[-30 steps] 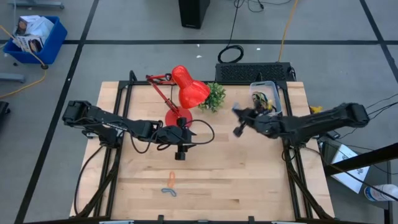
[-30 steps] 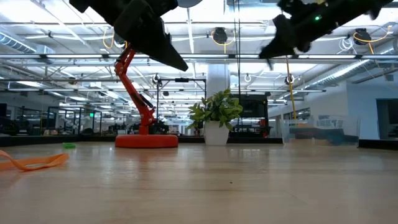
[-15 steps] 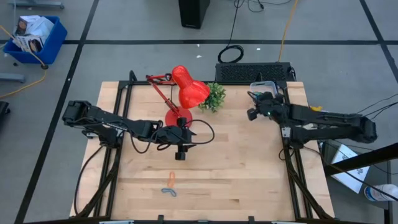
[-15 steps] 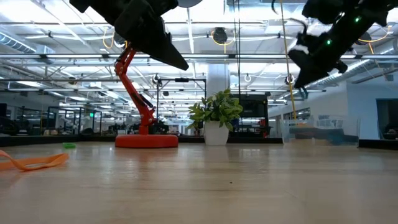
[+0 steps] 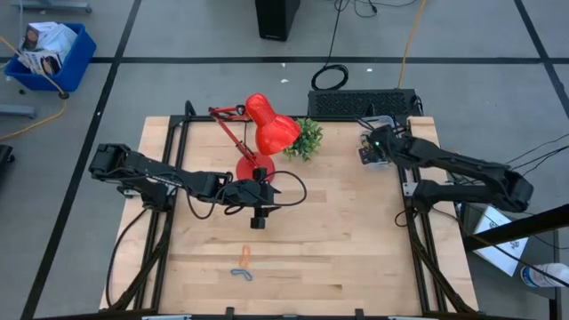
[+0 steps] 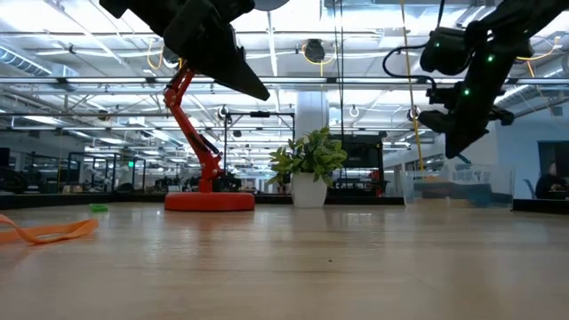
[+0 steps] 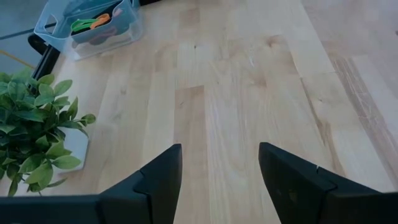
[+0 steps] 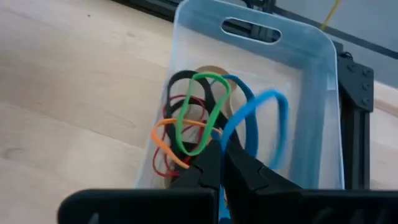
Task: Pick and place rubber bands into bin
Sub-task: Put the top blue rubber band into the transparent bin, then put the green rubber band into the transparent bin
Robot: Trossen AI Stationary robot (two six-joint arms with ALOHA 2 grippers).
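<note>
Right pincer (image 8: pixel 221 163), clenched on a blue band (image 8: pixel 252 121), hangs over the bin (image 8: pixel 314 81); left pincer (image 7: pixel 217 171), released, hovers above the worktop (image 5: pixel 356 249).

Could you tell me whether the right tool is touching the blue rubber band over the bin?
Touching. The right wrist view shows the shut right tool pinching the blue rubber band, whose loop rises from the fingertips above the bin.
</note>
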